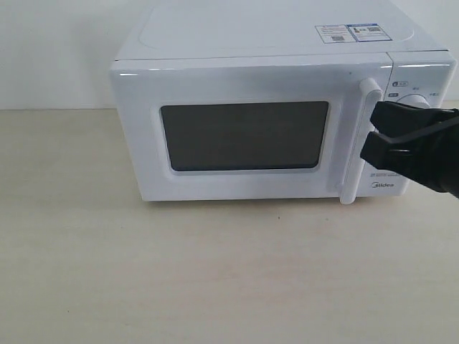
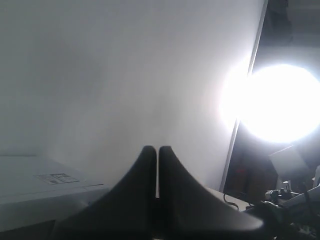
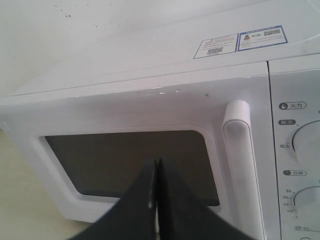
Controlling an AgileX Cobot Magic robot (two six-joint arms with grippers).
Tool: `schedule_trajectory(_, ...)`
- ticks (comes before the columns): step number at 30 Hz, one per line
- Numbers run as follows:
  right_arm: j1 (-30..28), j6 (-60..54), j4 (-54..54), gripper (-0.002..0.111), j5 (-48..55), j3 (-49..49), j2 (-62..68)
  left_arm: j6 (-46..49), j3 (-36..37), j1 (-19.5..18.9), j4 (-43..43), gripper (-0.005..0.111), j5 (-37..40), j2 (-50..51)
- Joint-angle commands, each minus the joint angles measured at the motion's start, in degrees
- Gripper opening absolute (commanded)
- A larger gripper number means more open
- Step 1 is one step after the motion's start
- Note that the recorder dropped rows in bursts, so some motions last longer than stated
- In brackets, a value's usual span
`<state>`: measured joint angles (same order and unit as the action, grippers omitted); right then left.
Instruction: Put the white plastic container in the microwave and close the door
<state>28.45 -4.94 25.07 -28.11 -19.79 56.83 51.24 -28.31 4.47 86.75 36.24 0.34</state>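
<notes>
The white microwave (image 1: pixel 251 36) stands at the back of the table with its door (image 1: pixel 244 183) closed; the dark window (image 1: pixel 244 135) shows nothing inside. My right gripper (image 1: pixel 369 135) is shut and empty, its tips just right of the vertical bar handle (image 1: pixel 356 143). From the right wrist, the gripper (image 3: pixel 156 162) hangs in front of the door (image 3: pixel 125 107), left of the handle (image 3: pixel 240 150). My left gripper (image 2: pixel 157 148) is shut on nothing, raised toward a bare wall beyond the microwave's top (image 2: pixel 30 180); the exterior view does not show it. The white plastic container is out of view.
A light wooden tabletop (image 1: pixel 179 272) spreads in front of the microwave. Two round dials (image 3: pixel 310 142) sit on the control panel right of the handle, and a sticker (image 1: pixel 348 32) lies on the microwave's top. A bright lamp (image 2: pixel 285 102) glares in the left wrist view.
</notes>
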Motion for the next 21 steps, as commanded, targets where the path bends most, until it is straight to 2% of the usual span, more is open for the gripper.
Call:
schedule_trajectory(1, -0.49, -0.02, -0.12, 0.000, -0.12, 0.44, -0.22, 1.35, 0.32, -0.16, 1.30, 0.004, -0.66, -0.34)
schedule_trajectory(9, -0.49, -0.02, -0.12, 0.000, -0.12, 0.44, -0.22, 2.95, 1.07, -0.16, 1.01, 0.004, 1.04, -0.34)
schedule_trajectory(12, -0.49, -0.02, -0.12, 0.000, -0.12, 0.44, -0.22, 2.95, 2.64, -0.47, 0.07, 0.004, -0.50, -0.34)
schedule_trajectory(19, -0.49, -0.02, -0.12, 0.000, -0.12, 0.44, -0.22, -6.57, 6.60, -5.06, -10.20, 0.004, -9.35, -0.34)
schedule_trajectory(21, -0.49, -0.02, -0.12, 0.000, -0.12, 0.44, -0.22, -8.52, 7.78, -6.19, -16.20, 0.004, -10.92, -0.34)
